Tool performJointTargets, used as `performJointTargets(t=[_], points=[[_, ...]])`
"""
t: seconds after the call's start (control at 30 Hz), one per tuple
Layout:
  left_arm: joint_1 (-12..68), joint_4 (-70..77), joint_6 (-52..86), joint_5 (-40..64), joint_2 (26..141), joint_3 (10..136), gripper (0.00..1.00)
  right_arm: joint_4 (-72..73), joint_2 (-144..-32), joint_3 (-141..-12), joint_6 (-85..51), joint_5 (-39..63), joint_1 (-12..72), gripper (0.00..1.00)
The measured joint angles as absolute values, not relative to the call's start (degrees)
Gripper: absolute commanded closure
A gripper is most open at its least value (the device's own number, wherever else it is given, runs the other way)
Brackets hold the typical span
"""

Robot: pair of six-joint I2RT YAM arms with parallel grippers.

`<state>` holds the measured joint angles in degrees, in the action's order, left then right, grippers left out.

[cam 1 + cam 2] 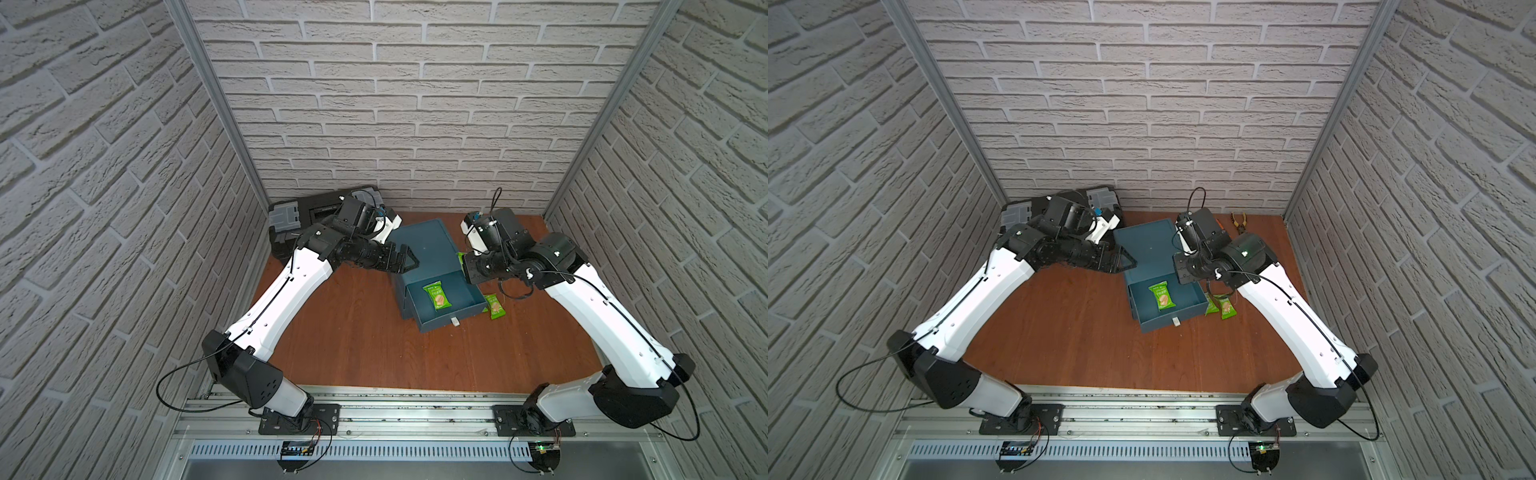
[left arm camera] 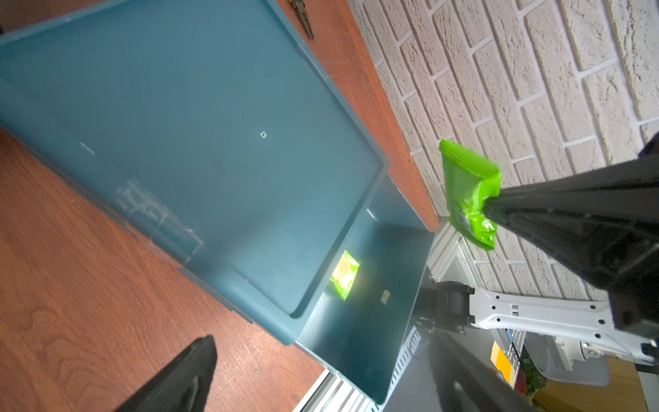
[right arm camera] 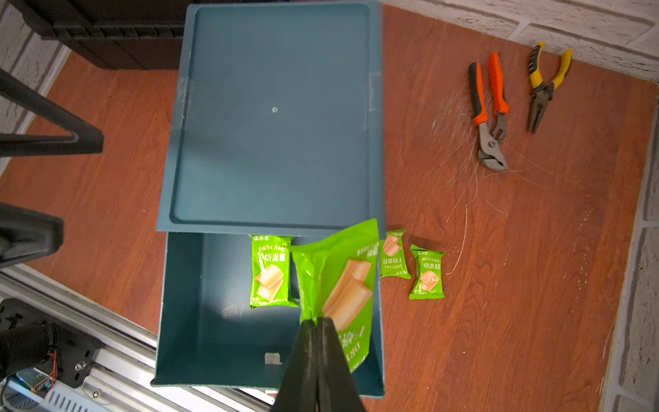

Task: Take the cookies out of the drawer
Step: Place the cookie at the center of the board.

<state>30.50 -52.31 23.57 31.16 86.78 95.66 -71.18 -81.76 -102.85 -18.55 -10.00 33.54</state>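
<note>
- In both top views we see soft, even light from overhead. The brick walls (image 1: 415, 104) are bright, and their straight courses bow toward the picture edges.
- We find the shadows on the worktop (image 1: 353, 345) faint and soft-edged.
- In the left wrist view a bright patch washes out the lying packet (image 2: 345, 275) inside the drawer (image 2: 378, 331). The held packet (image 2: 467, 192) is glossy and slightly soft, and the arm link and rail beyond the worktop's front edge are fairly sharp.
- In the right wrist view we read the packet print sharply. The right gripper's fingers (image 3: 303, 364) sit dark and soft close to the lens, and a pale glare lies on the drawer floor.
</note>
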Motion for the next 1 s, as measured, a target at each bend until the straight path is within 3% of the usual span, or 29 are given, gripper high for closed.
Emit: performJointTargets(t=[0.37, 1.0], points=[[30.5, -52.4, 24.1, 32.1, 91.6, 103.5, 0.02, -71.7, -80.7, -102.3, -10.0, -9.1, 19.6, 0.97], [31.2, -52.2, 25.7, 33.7, 96.5, 108.7, 0.02, -56.0, -86.9, -74.9, -2.2, -6.6, 2.2, 0.97]])
